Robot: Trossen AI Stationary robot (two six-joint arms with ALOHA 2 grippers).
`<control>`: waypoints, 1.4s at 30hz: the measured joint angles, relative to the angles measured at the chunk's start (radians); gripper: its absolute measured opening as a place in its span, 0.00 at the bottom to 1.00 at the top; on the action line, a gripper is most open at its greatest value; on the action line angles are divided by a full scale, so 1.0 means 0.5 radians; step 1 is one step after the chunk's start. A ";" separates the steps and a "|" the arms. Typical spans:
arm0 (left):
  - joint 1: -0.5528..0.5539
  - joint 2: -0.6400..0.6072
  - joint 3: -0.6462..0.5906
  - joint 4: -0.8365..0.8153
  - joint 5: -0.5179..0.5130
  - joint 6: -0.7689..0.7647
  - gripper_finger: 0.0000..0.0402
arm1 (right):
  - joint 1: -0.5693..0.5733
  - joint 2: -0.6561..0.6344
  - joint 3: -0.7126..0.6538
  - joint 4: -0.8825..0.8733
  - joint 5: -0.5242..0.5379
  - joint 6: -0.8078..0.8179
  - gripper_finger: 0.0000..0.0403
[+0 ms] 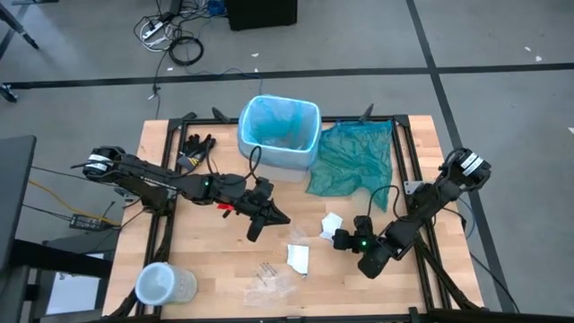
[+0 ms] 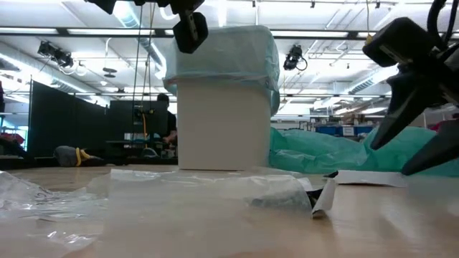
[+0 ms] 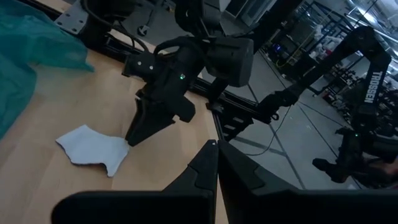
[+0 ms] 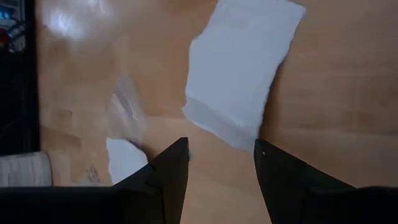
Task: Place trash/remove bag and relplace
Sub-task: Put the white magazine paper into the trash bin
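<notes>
Trash is scattered mid-desk: a white paper scrap (image 1: 332, 224) just in front of the right tool (image 1: 342, 240), another white piece (image 1: 298, 258) nearer the front edge, and clear plastic bits (image 1: 269, 283) beside it. Bag (image 1: 278, 126), light blue, is seated in the white bin (image 1: 309, 154) at the back of the desk (image 1: 215, 278); a teal-green plastic bag (image 1: 352, 160) lies crumpled just beside the bin.

My right tool sits low over the desk with fingers (image 4: 168, 171) spread and nothing between them; the right wrist view shows a white paper piece (image 4: 239, 68) just ahead of the tips. Left tool (image 1: 267, 215) hangs above the desk centre, fingers pressed together, empty.

Step in hand, as I read it: right arm picks up the paper scrap.

How I'd run it:
- Straddle an edge of the paper, not the flat middle; flat sheet on wood will likely slide rather than lift.
- Go down until tips touch the desk, then pinch.
- Lift straight up and check the wrist view for paper between the fingers before swinging to the bin.
- Keep the left arm parked; it's near the right arm's path to the bin.
- Release well inside the rim so the liner doesn't get dragged off.
</notes>
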 joint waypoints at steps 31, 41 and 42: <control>0.000 0.000 0.000 -0.007 0.001 0.071 0.05 | -0.316 0.038 0.005 -0.001 -0.369 -0.350 0.32; 0.003 0.000 0.000 -0.007 0.002 0.108 0.05 | -0.431 0.048 0.001 0.217 -0.376 -0.538 0.00; 0.003 0.000 0.000 -0.005 0.012 0.108 0.05 | -0.439 0.043 0.001 0.286 -0.368 -0.583 0.00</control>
